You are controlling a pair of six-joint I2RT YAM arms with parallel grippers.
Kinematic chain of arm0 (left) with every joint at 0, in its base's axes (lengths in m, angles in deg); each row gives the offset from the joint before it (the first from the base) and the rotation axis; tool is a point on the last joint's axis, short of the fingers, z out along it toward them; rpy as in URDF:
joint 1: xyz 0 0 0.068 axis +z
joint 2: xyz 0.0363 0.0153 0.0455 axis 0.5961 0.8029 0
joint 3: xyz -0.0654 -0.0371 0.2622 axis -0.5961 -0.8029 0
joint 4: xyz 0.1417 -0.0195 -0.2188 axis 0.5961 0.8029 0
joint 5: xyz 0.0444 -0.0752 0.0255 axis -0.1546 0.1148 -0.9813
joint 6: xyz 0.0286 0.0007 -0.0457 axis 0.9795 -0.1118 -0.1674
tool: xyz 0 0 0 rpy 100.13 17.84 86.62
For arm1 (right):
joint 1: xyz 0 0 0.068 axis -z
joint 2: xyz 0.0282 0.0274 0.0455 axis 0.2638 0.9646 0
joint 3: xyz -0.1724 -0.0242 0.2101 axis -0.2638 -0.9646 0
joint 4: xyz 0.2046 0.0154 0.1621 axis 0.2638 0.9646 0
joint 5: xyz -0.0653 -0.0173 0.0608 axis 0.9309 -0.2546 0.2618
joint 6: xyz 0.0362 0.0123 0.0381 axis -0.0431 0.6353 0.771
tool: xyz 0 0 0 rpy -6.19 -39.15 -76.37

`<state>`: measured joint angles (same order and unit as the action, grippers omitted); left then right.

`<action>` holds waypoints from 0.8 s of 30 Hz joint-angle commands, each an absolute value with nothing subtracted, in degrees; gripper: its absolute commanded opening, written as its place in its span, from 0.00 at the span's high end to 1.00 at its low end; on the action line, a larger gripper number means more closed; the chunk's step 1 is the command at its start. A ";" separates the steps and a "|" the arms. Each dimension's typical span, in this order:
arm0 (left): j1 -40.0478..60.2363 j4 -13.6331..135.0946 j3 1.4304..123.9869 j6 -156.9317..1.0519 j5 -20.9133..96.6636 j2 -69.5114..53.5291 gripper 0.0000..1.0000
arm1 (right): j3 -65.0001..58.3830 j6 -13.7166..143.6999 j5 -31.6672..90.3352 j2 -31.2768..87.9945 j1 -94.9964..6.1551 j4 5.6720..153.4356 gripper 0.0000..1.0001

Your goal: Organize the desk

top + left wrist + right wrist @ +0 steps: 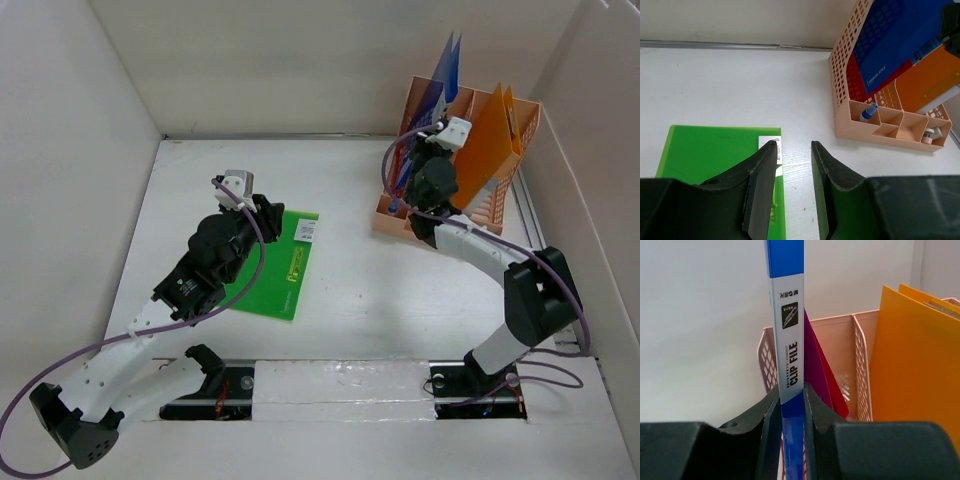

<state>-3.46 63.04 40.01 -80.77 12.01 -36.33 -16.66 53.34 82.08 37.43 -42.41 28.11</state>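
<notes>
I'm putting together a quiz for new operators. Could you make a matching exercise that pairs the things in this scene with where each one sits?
Things:
1. green folder
2. blue clip file
3. orange folder
4. blue-capped item

Places:
A. small front compartment of the peach rack
B. flat on the desk
C. between the jaws of the right gripper
D. in a tall rack slot, not gripped

Pairs: 1-B, 2-C, 3-D, 4-A

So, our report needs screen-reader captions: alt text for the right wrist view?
The right gripper is shut on the spine of an upright blue clip file; behind it, a peach rack holds an orange folder at right.
</notes>
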 commanded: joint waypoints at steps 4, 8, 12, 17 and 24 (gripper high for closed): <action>-3.40 60.90 39.76 -79.98 11.42 -36.73 0.71 | -19.62 50.71 81.89 40.09 -43.59 13.75 1.00; -3.40 60.55 39.50 -79.98 11.07 -36.38 0.70 | -22.07 50.27 83.29 41.40 -44.73 11.11 1.00; -3.40 60.73 39.93 -80.07 11.77 -35.85 0.70 | -22.87 50.53 84.78 43.60 -46.05 10.40 1.00; -3.40 60.90 39.93 -79.98 11.42 -35.32 0.71 | -23.40 51.06 86.19 45.01 -46.58 9.52 1.00; -3.40 60.81 39.93 -80.07 11.59 -35.50 0.71 | -25.24 54.31 90.23 46.50 -47.73 11.02 1.00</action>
